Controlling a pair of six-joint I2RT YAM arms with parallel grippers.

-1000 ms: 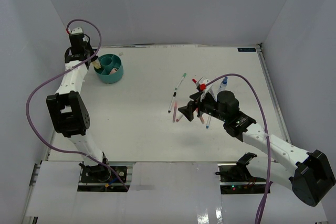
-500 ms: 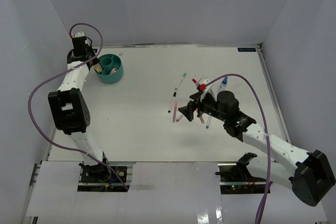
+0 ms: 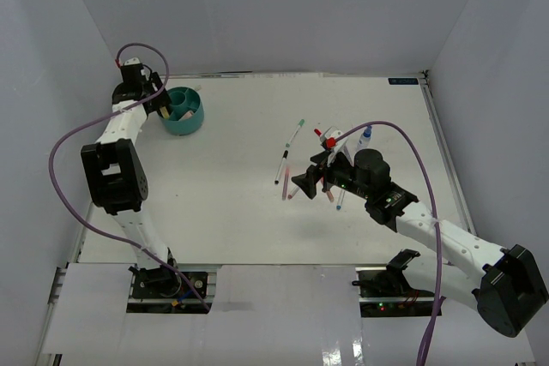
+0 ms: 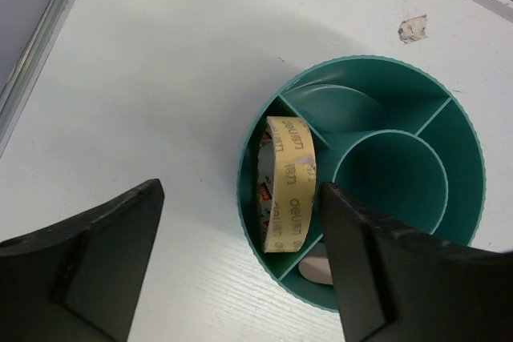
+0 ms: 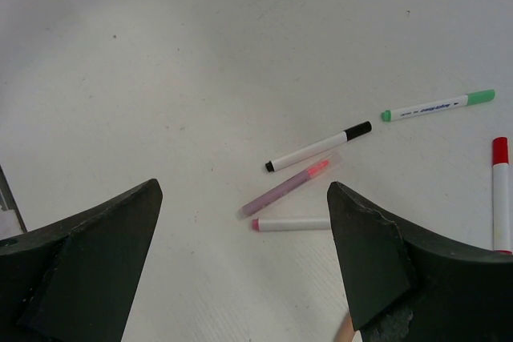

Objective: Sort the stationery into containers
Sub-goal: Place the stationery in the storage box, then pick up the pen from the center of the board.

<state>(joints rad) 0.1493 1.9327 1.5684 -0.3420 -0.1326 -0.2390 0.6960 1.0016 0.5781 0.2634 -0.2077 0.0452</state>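
**Top view:** The teal organizer (image 3: 182, 129) sits at the upper left of the white table (image 3: 223, 212), close to the left wall and the far edge. The left end effector (image 3: 157, 102) hovers at its left rim, spread wide and empty. At centre right the right end effector (image 3: 302, 184) hangs wide open with nothing in it, over a loose scatter of pens. These include a green marker (image 3: 297, 133), a black marker (image 3: 281, 167) and a red marker (image 3: 319, 134), with a blue-capped bottle (image 3: 366, 135) further right. A broad stretch of bare table separates the scatter from the organizer, so a carry across looks unobstructed. The drop-off corner looks tighter, with the wall close by on the left.

**Left wrist:** A cream tape roll (image 4: 290, 184) stands on edge in the organizer's left compartment. A pale piece (image 4: 317, 266) shows in the lower compartment, too hidden to identify. The central tube and the upper compartments show only teal floor. Both fingers frame the organizer's left side, well apart.

**Right wrist:** Between the widely parted fingers lie the black marker, a pink marker (image 5: 290, 187) just below it, and a short white pen (image 5: 292, 223) just below that. The green marker is at the upper right and the red one lies just inside the right edge. None touch, so each can likely be taken alone.

The sorting appears to be at an early stage, with the tape in place and the pens and bottle not yet moved.
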